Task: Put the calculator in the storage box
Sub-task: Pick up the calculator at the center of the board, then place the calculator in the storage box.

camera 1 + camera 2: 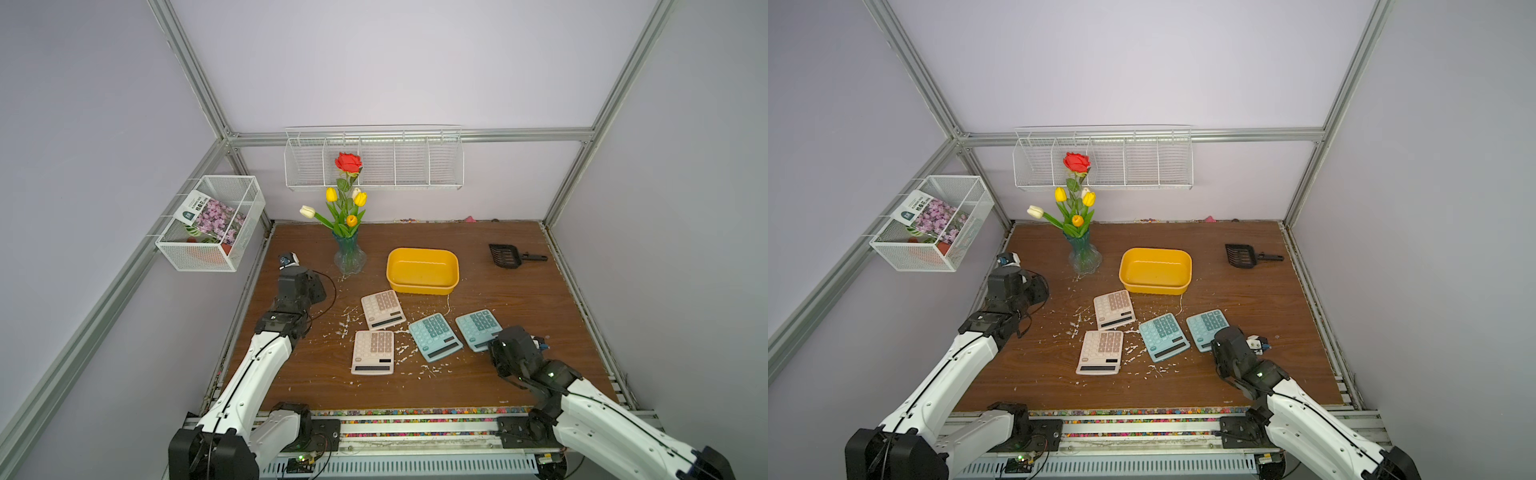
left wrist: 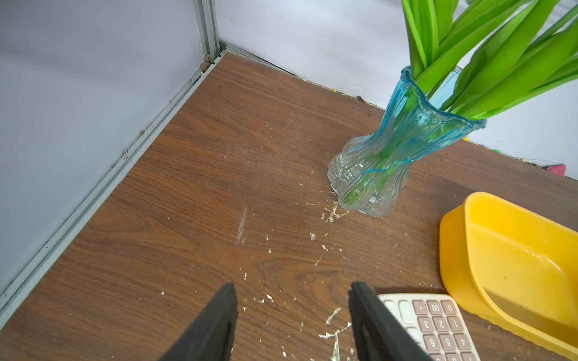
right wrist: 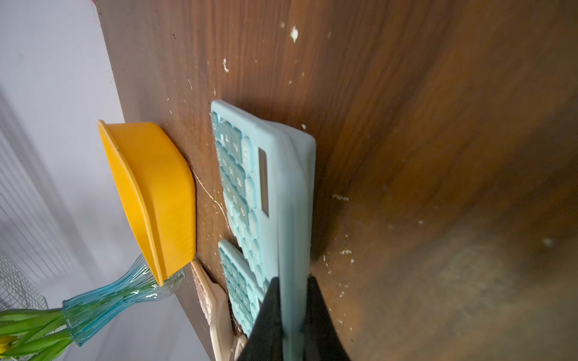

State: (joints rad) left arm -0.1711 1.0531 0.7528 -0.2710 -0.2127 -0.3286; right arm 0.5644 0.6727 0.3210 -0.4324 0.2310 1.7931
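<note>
A brown wooden table (image 1: pixel 519 299) sits inside a pale-walled booth, with two robot arms reaching in from the near edge. Four calculators lie face up in the middle, among scattered white flecks (image 1: pixel 345 324).

The right gripper (image 3: pixel 292 281) is closed tight on the near edge of the teal calculator (image 1: pixel 478 328), the rightmost of the four. From above, the wrist hides the fingers and the calculator's near corner; only the right wrist view shows the pinch. Whether the calculator has left the table is hard to tell.

The storage box (image 1: pixel 419 289), a shallow yellow tub, stands further back at the centre, apart from the held calculator, with nothing in it.

The second teal calculator (image 1: pixel 435 336) lies just left of the held one. Two beige calculators (image 1: pixel 382 309) (image 1: pixel 372 352) lie further left.

The left gripper (image 2: pixel 293 284) hovers over the left side of the table, its jaws partly open with only bare wood between them. In its wrist view one finger covers part of a beige calculator, and the frame cuts off the rest.

A blue glass vase (image 1: pixel 349 257) of flowers stands left of the box. A black scoop (image 1: pixel 505 255) lies far right. White wire baskets (image 1: pixel 374 162) hang on the walls.
</note>
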